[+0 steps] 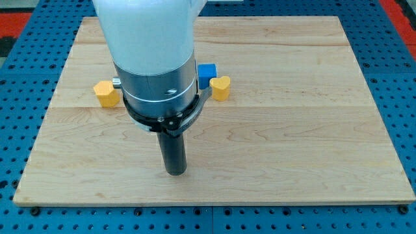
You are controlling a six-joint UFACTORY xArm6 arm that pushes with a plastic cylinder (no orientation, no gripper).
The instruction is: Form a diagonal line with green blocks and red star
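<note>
Rod tool low over the table, task blocks unseen

Nearest the camera, my tip (175,171) rests on the table (312,149) near its bottom edge, touching no block; being a bare rod, it has nothing to part or clamp. Behind it sit a yellow block (106,93), a blue block (207,74) and a yellow heart (221,87). No green blocks or red star show, so their direction cannot be told.

Pale wood board (292,130), smooth matt; blue perforated table (396,71).
</note>
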